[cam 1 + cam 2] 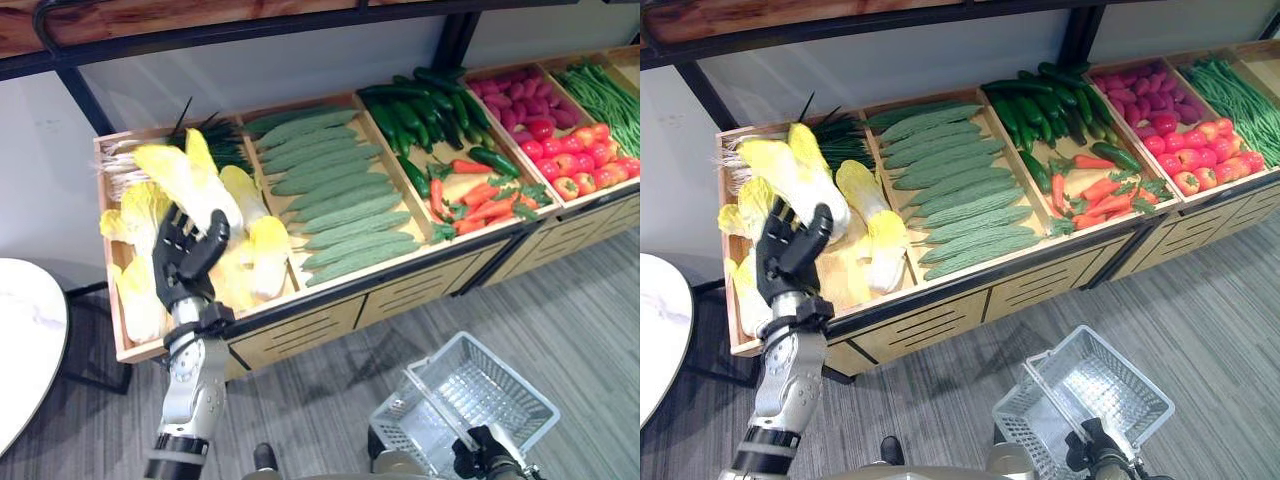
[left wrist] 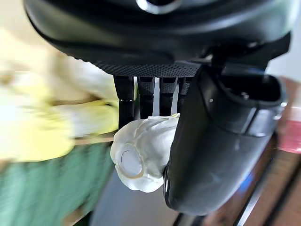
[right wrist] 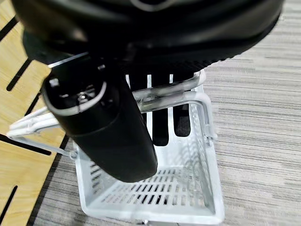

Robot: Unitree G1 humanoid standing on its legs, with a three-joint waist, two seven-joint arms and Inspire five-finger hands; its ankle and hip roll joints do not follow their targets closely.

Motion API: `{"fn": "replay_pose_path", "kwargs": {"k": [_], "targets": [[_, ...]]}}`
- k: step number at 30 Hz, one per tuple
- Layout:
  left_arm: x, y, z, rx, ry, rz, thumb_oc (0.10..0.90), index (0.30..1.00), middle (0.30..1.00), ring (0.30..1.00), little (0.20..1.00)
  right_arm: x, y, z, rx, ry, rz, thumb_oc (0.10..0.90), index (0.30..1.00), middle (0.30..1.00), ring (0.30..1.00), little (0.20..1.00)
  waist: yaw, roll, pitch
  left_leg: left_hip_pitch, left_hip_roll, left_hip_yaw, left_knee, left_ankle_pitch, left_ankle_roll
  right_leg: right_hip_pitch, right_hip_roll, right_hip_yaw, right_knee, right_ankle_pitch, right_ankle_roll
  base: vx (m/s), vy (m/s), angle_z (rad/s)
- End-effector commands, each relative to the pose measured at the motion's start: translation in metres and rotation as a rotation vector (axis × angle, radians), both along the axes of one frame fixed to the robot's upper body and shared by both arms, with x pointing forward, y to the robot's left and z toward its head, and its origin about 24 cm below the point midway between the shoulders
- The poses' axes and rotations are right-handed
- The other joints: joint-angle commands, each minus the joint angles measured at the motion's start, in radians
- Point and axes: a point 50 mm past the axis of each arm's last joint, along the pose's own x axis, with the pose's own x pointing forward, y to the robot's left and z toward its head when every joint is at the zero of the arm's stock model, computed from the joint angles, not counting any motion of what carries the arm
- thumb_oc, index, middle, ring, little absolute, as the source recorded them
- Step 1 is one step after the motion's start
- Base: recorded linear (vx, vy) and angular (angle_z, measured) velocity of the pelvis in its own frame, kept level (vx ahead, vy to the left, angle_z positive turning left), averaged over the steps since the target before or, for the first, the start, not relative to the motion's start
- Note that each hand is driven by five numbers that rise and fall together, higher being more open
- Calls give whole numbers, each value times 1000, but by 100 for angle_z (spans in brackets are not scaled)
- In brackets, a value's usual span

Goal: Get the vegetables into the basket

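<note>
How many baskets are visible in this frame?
1. The white plastic basket is low on the robot's right, in front of the produce stand, with the right hand curled round its handle. Another could lie outside the views.

Cabbages (image 1: 190, 185) under and around left hand (image 1: 185, 255); cucumbers (image 1: 335, 195) in the bin to its right; basket (image 1: 480, 395) on right hand (image 1: 485, 455), well right, nearer.

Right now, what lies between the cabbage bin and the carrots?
In the left eye view, the bin of pale green cucumbers lies between the cabbages and the carrots.
</note>
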Motion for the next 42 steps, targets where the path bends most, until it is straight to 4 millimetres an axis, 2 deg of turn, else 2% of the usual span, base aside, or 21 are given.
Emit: {"fn": "replay_pose_path", "kwargs": {"k": [1, 2, 9, 13, 16, 17, 19, 20, 22, 24, 25, 27, 30, 31, 34, 37, 38, 42], "targets": [[15, 2, 61, 78, -328, -120, 400, 300, 300, 300, 300, 2, -5, 2, 2, -17, -21, 400, 300, 300, 300, 300, 5, -67, -10, 59, 30, -9, 2, -58, -45, 25, -65, 12, 5, -27, 62, 0, 0, 0], [13, 1, 55, 81, -308, -160, 400, 300, 300, 300, 300, 0, -4, 1, 11, -9, -25, 400, 300, 300, 300, 300, 4, -66, -11, 62, 30, -7, 2, -59, -44, 27, -65, 16, 5, -27, 61, 0, 0, 0], [4, 4, 43, 128, -267, -223, 400, 300, 300, 300, 300, -3, -6, 1, 26, -14, -51, 400, 300, 300, 300, 300, 5, -60, -16, 83, 26, 7, 2, -62, -39, 37, -67, 22, 5, -32, 62, 0, 8, -3], [6, 0, 54, 162, -315, -268, 400, 300, 300, 300, 300, 3, -13, 5, 11, -41, -87, 400, 300, 300, 300, 300, 11, -70, 3, 58, 0, 6, 76, -94, -22, 28, -87, 42, 15, -20, 69, -76, 79, -14], [9, -13, 74, 204, -403, -347, 400, 300, 300, 300, 300, 2, -17, 6, 17, -63, -154, 400, 300, 300, 300, 300, 7, -76, 12, 35, -30, 16, 108, -121, 0, -17, -121, 58, 56, 4, 92, -129, 208, -18], [13, -24, 85, 233, -454, -403, 400, 300, 300, 300, 300, 0, -14, 5, 46, -82, -213, 400, 300, 300, 300, 300, -10, -83, 17, 43, -61, 27, 83, -126, 20, -62, -146, 85, 100, 63, 121, -153, 281, -6], [14, -28, 90, 263, -477, -424, 400, 300, 300, 300, 300, 1, -10, 4, 57, -85, -207, 400, 300, 300, 300, 300, -22, -86, 21, 50, -73, 41, 66, -125, 27, -92, -150, 110, 104, 122, 121, -164, 241, -6], [14, -30, 95, 286, -502, -439, 400, 300, 300, 300, 300, 0, -3, 2, 79, -80, -190, 400, 300, 300, 300, 300, -33, -89, 29, 67, -90, 67, 38, -121, 33, -119, -157, 126, 96, 189, 121, -165, 194, -35], [15, -29, 95, 295, -502, -439, 400, 300, 300, 300, 300, 0, -1, 1, 88, -78, -184, 400, 300, 300, 300, 300, -33, -90, 27, 64, -93, 78, 26, -116, 35, -139, -160, 130, 99, 195, 121, -112, 114, -56], [17, -30, 95, 323, -496, -451, 400, 300, 300, 300, 300, -3, 2, -1, 100, -68, -193, 400, 300, 300, 300, 300, -39, -85, 30, 70, -91, 99, 13, -111, 42, -150, -170, 95, 125, 169, 121, -100, 126, -32], [17, -31, 94, 329, -489, -455, 400, 300, 300, 300, 300, -6, 2, -2, 101, -64, -201, 400, 300, 300, 300, 300, -38, -82, 34, 77, -91, 113, 13, -117, 49, -145, -179, 48, 157, 142, 121, -100, 143, -14], [18, -29, 94, 332, -483, -447, 400, 300, 300, 300, 300, -9, 2, -2, 102, -59, -208, 400, 300, 300, 300, 300, -36, -79, 35, 78, -92, 136, 9, -119, 56, -135, -187, -4, 192, 99, 115, -98, 110, -20], [16, -26, 91, 320, -470, -439, 400, 300, 300, 300, 300, -10, -2, -2, 87, -58, -224, 400, 300, 300, 300, 300, -22, -75, 33, 78, -86, 170, 8, -116, 64, -122, -198, -64, 252, 63, 101, -65, 48, -56], [15, -24, 89, 322, -463, -435, 400, 300, 300, 300, 300, -11, -3, -1, 83, -58, -225, 400, 300, 300, 300, 300, -16, -71, 30, 88, -84, 166, 6, -131, 59, -107, -201, -77, 274, 41, 110, -17, 21, -49], [12, -19, 88, 337, -454, -425, 400, 300, 300, 300, 300, -11, -7, 0, 68, -59, -233, 400, 300, 300, 300, 300, 1, -75, 21, 85, -82, 188, 6, -128, 58, -84, -209, -128, 292, 36, 111, -37, -28, -38], [10, -14, 88, 354, -446, -408, 400, 300, 300, 300, 300, -8, -6, 0, 71, -68, -219, 400, 300, 300, 300, 300, 13, -84, 8, 81, -77, 217, 7, -120, 51, -51, -201, -169, 265, 29, 114, -26, -119, -35], [10, -13, 86, 357, -442, -405, 400, 300, 300, 300, 300, -4, -7, 2, 63, -76, -223, 400, 300, 300, 300, 300, 25, -88, 1, 84, -65, 248, 8, -108, 39, -27, -194, -208, 207, 31, 116, 5, -162, -64], [11, -12, 83, 330, -430, -389, 400, 300, 300, 300, 300, -12, -12, 1, 52, -81, -284, 400, 300, 300, 300, 300, 14, -78, -2, 89, -38, 267, 11, -83, 16, 2, -154, -214, 147, -26, 100, 24, -201, -45]]}}
